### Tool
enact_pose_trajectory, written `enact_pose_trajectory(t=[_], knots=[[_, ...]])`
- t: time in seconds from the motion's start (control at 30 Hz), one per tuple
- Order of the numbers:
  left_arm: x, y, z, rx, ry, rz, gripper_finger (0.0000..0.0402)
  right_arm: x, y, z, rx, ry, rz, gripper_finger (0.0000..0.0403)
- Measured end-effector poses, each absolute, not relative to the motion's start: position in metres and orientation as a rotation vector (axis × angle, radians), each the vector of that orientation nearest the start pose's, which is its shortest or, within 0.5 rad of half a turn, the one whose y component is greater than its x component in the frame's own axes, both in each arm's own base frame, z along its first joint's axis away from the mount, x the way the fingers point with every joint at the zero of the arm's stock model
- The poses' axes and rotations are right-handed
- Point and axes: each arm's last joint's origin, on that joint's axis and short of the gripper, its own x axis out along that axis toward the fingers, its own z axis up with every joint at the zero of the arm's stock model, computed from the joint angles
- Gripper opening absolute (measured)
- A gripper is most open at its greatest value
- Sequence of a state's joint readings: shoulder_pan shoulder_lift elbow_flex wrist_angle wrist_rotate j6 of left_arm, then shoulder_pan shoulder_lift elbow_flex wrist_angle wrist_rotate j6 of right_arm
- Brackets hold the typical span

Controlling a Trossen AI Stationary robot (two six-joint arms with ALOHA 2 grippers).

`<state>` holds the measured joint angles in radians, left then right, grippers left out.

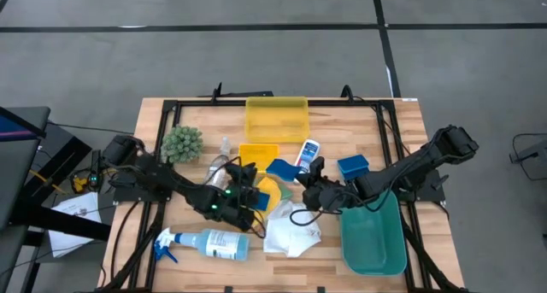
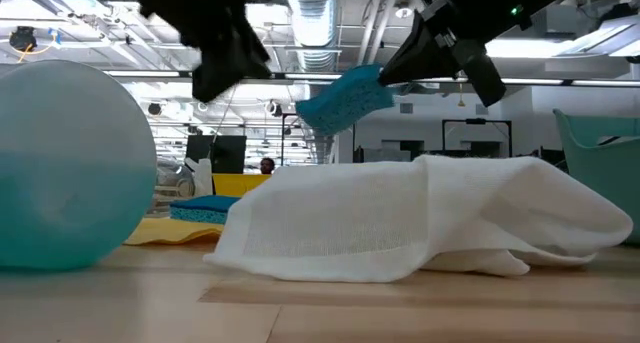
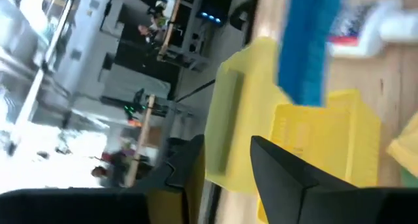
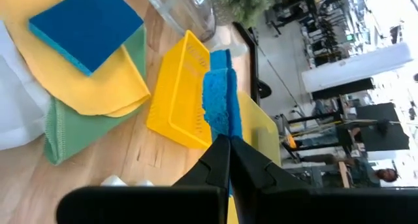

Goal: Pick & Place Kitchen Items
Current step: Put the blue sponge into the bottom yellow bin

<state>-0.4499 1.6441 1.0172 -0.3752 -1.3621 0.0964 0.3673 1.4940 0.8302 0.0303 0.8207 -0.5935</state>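
On my wooden bench, cloths, bottles and yellow trays are spread within both arms' reach. My right gripper is clamped on the edge of a blue sponge, holding it in the air behind the white cloth so it clears the clutter. My left gripper hovers beside it, parted and empty.

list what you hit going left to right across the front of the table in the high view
blue-white spray bottle → white cloth → teal bin
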Motion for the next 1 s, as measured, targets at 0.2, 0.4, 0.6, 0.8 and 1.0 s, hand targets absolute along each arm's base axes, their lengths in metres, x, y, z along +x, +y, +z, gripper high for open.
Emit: enact_pose_trajectory(t=[0.2,0.4,0.6,0.8,1.0], knots=[[0.241,-0.104,0.24,0.635,0.501,0.816,0.0123,0.297,0.073,0.215,-0.985,0.635,-0.226,0.0],[0.193,-0.089,0.233,0.452,0.358,0.791,0.011,0.306,0.052,0.218,-1.071,0.596,-0.1,0.0],[0.166,-0.078,0.22,0.363,0.242,0.75,0.0098,0.311,0.035,0.219,-1.145,0.579,-0.022,0.0],[0.156,-0.072,0.22,0.333,0.148,0.644,0.0089,0.323,0.026,0.207,-1.298,0.574,0.02,0.0],[0.156,-0.073,0.22,0.338,0.118,0.574,0.008,0.343,0.018,0.163,-1.455,0.655,0.038,0.0]])
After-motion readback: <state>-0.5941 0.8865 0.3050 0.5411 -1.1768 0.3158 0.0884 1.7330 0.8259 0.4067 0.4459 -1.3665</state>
